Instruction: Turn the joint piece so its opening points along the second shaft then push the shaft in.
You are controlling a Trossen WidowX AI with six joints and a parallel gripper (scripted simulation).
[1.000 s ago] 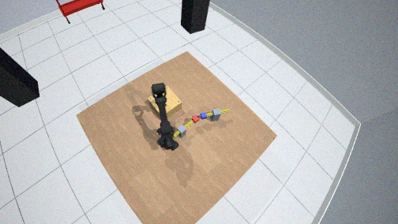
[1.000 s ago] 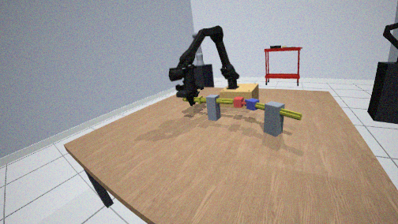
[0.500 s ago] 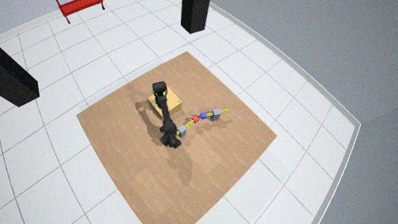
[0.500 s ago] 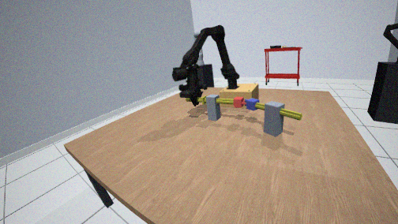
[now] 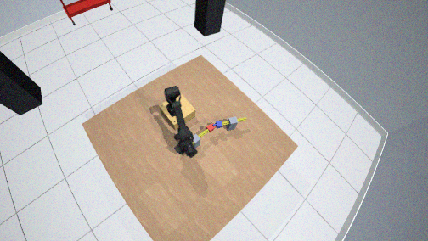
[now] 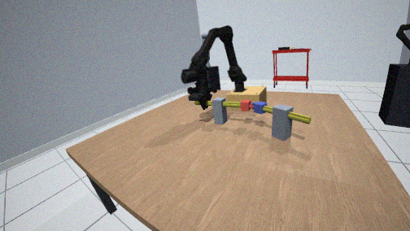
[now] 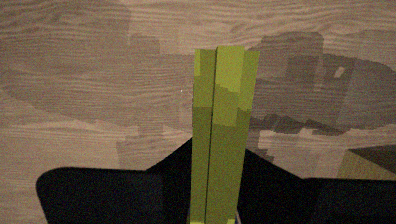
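Note:
My gripper (image 5: 190,147) (image 6: 203,104) (image 7: 210,143) is shut on the yellow second shaft (image 5: 204,133) (image 6: 232,104) (image 7: 227,100), near its outer end beyond the left grey block (image 5: 196,141) (image 6: 220,111). This shaft passes through that block, and its inner end meets the red joint piece (image 5: 211,127) (image 6: 246,105). How deep it sits in the opening is hidden. The red piece is hinged to a blue piece (image 5: 219,124) (image 6: 259,107) on the first yellow shaft (image 5: 242,120) (image 6: 298,117), held in the right grey block (image 5: 232,123) (image 6: 281,124). Red piece and second shaft look lined up.
The arm's wooden base box (image 5: 186,112) (image 6: 250,93) stands behind the shafts on the wooden table (image 5: 170,204) (image 6: 244,183). A red cart (image 5: 87,8) (image 6: 291,78) and black pedestals (image 5: 208,17) (image 6: 396,95) stand on the floor away from the table.

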